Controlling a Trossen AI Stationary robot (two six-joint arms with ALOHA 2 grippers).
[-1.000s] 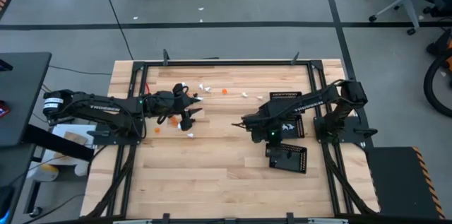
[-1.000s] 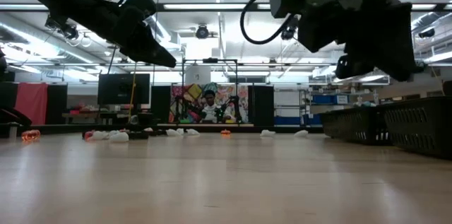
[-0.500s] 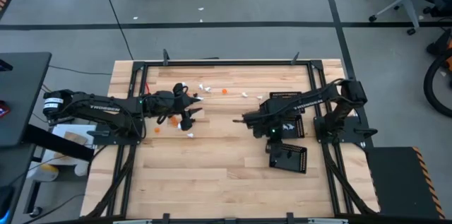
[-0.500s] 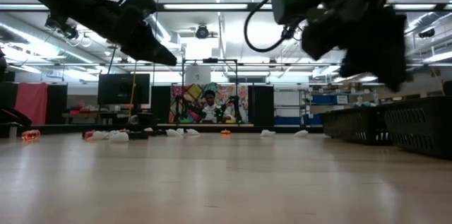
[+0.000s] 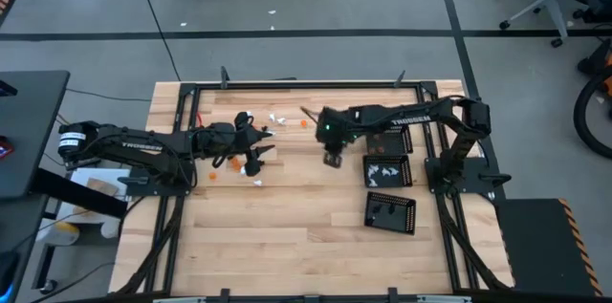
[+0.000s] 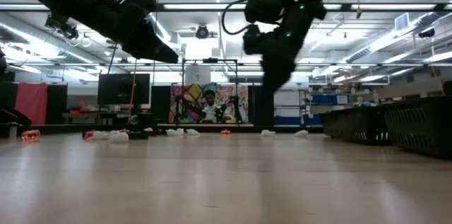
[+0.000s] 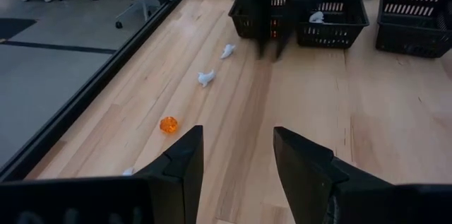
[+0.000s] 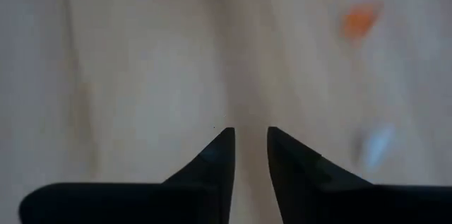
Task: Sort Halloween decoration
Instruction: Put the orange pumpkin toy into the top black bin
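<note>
The Halloween decoration pieces lie scattered on the far left part of the wooden table: white ones (image 5: pixel 277 117) (image 5: pixel 332 128), an orange one (image 5: pixel 304 122), more orange ones (image 5: pixel 234 162) by my left arm. In the left wrist view an orange piece (image 7: pixel 168 124) and two white ones (image 7: pixel 205 78) (image 7: pixel 227 51) lie on the wood ahead. My left gripper (image 5: pixel 253 158) (image 7: pixel 236 146) hovers open above the table near them. My right gripper (image 5: pixel 332 159) (image 8: pixel 248 138) points down over bare wood, its fingers a narrow gap apart and nothing between them; blurred orange (image 8: pixel 359 19) and white (image 8: pixel 378 143) pieces lie beside it.
Three black perforated trays (image 5: pixel 387 140) (image 5: pixel 389 171) (image 5: pixel 390 212) stand in a row on the table's right side; some hold small pieces. A black frame (image 5: pixel 306 84) borders the table. Bare wood fills the near half. A person (image 6: pixel 209 106) sits in the room beyond.
My right arm has swung from above the trays toward the table's left and far edge, and now hangs over the wood near the scattered pieces. My left arm has kept still.
</note>
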